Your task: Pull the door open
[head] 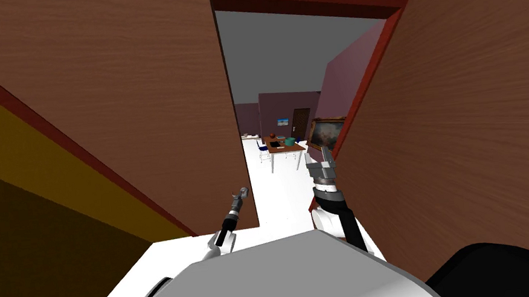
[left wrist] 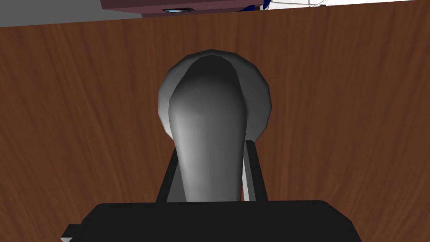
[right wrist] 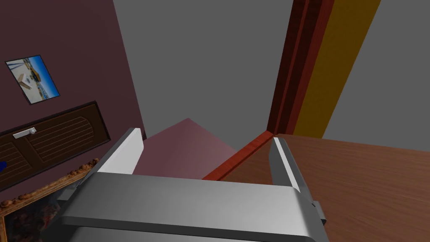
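The brown wooden door [head: 132, 108] stands ajar on my left, its free edge facing the gap ahead. Low on that edge is the handle [head: 243, 192], where my left gripper [head: 239, 198] is. Seen from the left wrist, the grey lever handle [left wrist: 210, 126] runs from its round rosette down between the two fingers [left wrist: 253, 176], which press its sides against the door face [left wrist: 344, 126]. My left gripper [left wrist: 210, 180] is shut on it. My right gripper [head: 321, 163] hangs in the gap beside the right wooden panel; its fingers [right wrist: 126, 149] stand open on nothing, gripper [right wrist: 205, 157].
A broad brown wooden panel [head: 468, 136] with a red frame edge [head: 372, 79] stands close on my right. Through the gap lies a white floor [head: 279, 184], a table [head: 284, 146] with small items, a gilt-framed painting [head: 325, 131] and a dark far door [head: 301, 122].
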